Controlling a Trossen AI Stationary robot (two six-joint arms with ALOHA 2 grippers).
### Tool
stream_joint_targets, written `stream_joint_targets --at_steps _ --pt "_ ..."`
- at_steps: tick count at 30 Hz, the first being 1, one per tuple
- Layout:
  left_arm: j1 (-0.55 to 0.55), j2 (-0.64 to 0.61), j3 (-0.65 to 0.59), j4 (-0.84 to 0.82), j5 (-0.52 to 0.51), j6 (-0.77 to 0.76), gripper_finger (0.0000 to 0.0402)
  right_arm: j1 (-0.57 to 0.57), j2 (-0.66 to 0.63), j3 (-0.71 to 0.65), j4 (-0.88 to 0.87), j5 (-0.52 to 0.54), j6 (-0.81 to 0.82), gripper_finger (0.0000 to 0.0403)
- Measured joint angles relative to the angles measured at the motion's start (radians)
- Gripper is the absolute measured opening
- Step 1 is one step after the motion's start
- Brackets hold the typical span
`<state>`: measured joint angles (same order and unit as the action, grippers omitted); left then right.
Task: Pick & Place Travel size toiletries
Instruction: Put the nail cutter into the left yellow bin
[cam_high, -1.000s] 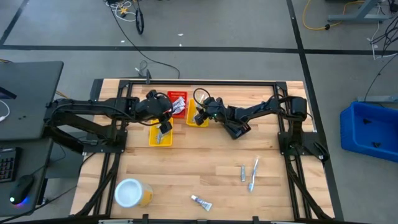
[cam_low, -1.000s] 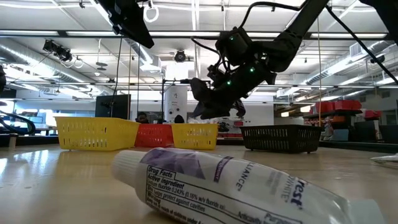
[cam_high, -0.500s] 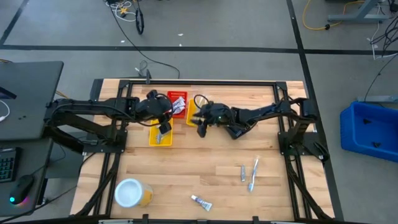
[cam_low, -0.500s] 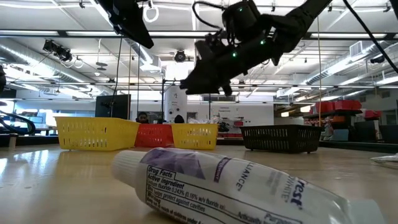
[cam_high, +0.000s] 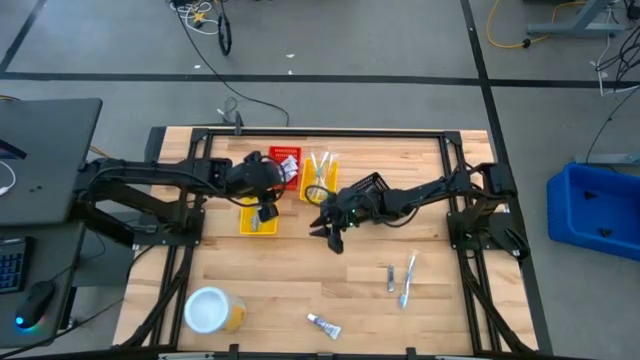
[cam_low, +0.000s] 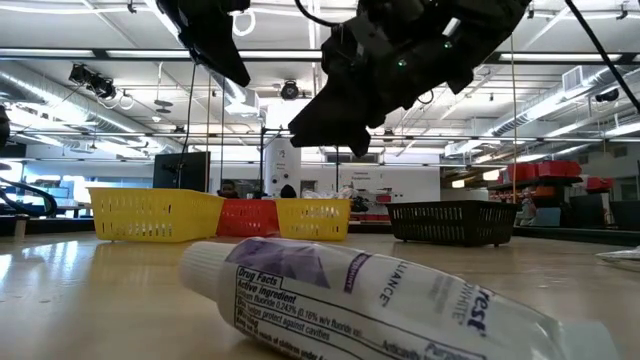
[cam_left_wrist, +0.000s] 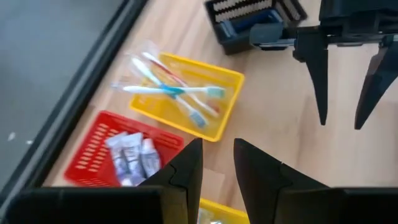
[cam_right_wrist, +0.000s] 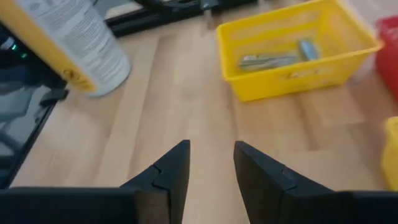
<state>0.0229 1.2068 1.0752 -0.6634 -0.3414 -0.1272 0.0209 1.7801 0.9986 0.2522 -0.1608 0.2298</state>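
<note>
My right hand (cam_high: 327, 226) is open and empty, above the worktop (cam_high: 300, 280). My left hand (cam_high: 266, 207) waits open over a yellow basket (cam_high: 259, 221). Loose toiletries (cam_high: 402, 277) lie well apart from my right hand; a crooked grab could push them off.

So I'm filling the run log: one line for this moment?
right gripper: open, empty, over bare table | left gripper: above yellow basket | toothbrushes: one still loose
</note>
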Motion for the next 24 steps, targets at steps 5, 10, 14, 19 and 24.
stream_joint_targets --at_steps 5,10,14,19,24 --pt "-0.002 0.051 0.000 0.009 0.023 -0.007 0.0098 0.041 0.000 0.000 -0.058 0.000 -0.002 0.0129" --pt "-0.011 0.096 0.000 0.006 0.050 -0.018 0.0098 0.073 0.000 0.000 -0.125 0.002 -0.002 0.0130" --pt "-0.036 0.111 0.000 0.032 0.088 -0.018 0.0098 0.093 0.000 0.000 -0.181 0.002 -0.002 0.0129" --pt "-0.074 0.109 0.000 0.064 0.092 -0.017 0.0098 0.112 0.000 0.000 -0.210 0.002 0.000 0.0123" --pt "-0.099 0.117 0.000 0.099 0.092 -0.011 0.0098 0.125 0.000 0.000 -0.239 0.002 -0.003 0.0117"
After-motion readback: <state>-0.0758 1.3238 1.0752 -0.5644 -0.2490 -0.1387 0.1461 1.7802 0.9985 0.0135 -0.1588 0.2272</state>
